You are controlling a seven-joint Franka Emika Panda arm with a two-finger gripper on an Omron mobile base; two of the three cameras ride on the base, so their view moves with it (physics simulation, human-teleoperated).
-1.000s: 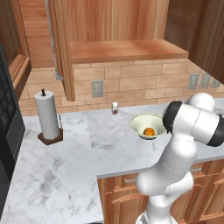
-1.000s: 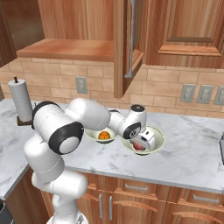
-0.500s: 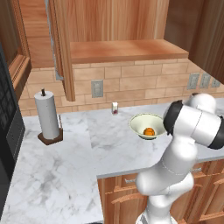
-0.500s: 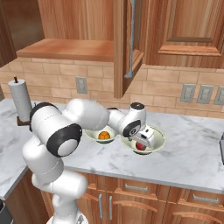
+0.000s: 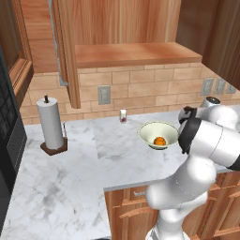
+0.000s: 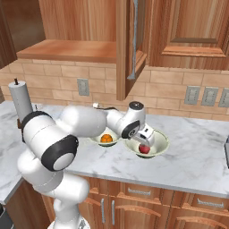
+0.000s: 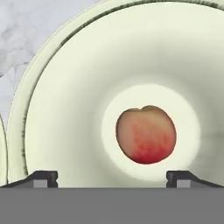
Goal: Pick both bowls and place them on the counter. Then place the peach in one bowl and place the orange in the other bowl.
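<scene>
Now the peach (image 7: 146, 134) lies in the bowl (image 7: 65, 109), seemingly below the spread hand (image 7: 112, 177).

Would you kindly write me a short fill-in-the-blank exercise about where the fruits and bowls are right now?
1. The small pinkish-tan peach with a red blush lies inside a wide cream-white ceramic ____.
2. The bright orange fruit sits in the ____ bowl.
3. Both bowls stand on the white marble ____.
4. The gripper hangs above the peach with its fingers ____.

Missing words: bowl; other; counter; open
</scene>
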